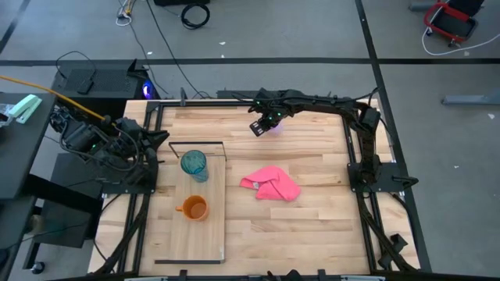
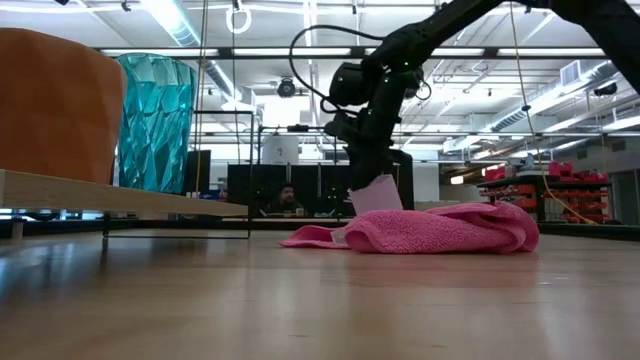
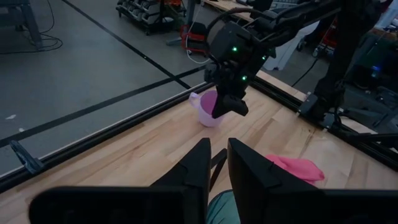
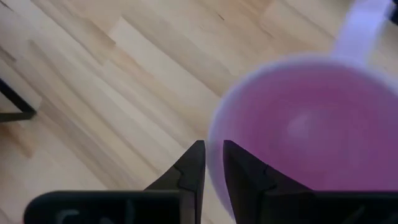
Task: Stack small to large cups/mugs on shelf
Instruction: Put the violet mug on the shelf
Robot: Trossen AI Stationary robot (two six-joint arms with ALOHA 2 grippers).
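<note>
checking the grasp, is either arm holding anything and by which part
The right end effector isn't holding the lilac mug yet, only straddling its rim wall, opposite the handle. The left end effector holds nothing.

Right arm: I had it stretched from its base at the table's right side across the far edge toward the middle, wrist bent downward.
Right gripper [image 1: 266, 125]: its fingers [image 4: 193, 171] stood nearly together, one on each side of a thin lilac rim (not yet clamped on it, as far as I could judge).
Left arm: folded at the table's left edge.
Left gripper [image 3: 214, 165]: fingers close together, holding nothing.
</note>
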